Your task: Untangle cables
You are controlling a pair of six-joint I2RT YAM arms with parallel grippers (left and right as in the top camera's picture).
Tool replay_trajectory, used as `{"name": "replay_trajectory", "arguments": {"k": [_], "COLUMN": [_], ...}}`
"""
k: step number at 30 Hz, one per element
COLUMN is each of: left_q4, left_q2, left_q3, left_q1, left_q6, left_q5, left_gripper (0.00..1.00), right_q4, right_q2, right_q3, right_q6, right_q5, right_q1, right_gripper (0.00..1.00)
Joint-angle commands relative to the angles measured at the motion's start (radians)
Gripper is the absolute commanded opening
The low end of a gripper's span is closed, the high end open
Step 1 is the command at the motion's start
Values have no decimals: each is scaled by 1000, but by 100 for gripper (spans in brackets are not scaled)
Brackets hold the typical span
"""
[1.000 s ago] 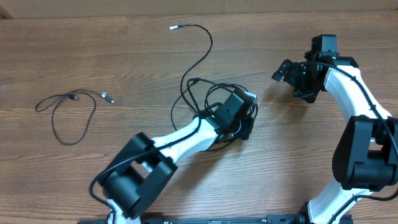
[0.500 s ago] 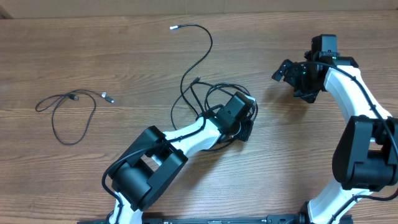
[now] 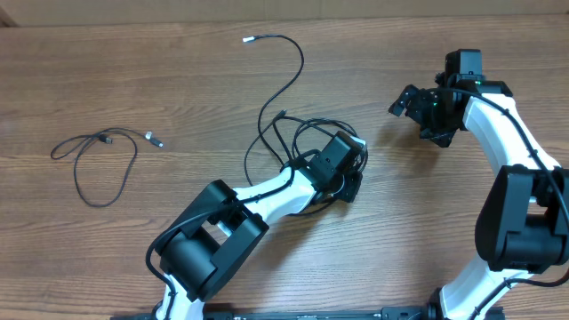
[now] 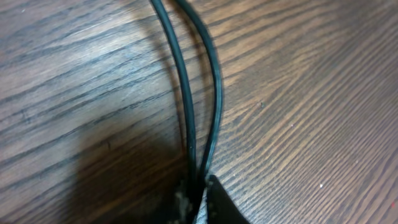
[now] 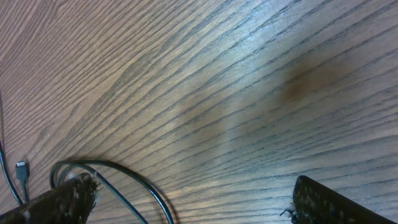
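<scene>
Overhead view: tangled cables heaped at the middle of the table, one strand trailing toward the far edge.
Left gripper: low in the heap, jaws pinched on two black strands.
Right gripper: spread wide, gripping nothing, well right of the heap.
Separate cable: looped alone, far left.

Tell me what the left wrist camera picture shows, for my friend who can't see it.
Two thin black cable strands run side by side down a brown wooden table, seen from very close. At the bottom edge they come together where the dark jaws pinch them.
</scene>
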Motion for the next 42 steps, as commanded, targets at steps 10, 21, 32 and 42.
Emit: {"name": "replay_trajectory", "arguments": {"k": [10, 21, 32, 42], "left_q4": [-110, -312, -334, -380], "left_q2": [-151, -151, -151, -150], "left_q3": [7, 6, 5, 5], "left_q1": [4, 4, 4, 4], "left_q6": [64, 63, 59, 45], "left_q5": [-129, -328, -326, -260], "left_gripper": [4, 4, 6, 6], "right_q4": [2, 2, 2, 2], "right_q2": [-25, -25, -25, -25], "right_q3": [16, 16, 16, 16], "right_q6": [1, 0, 0, 0], "right_q5": [5, 5, 5, 5], "right_q1": [1, 1, 1, 1], "right_gripper": [100, 100, 100, 100]}}
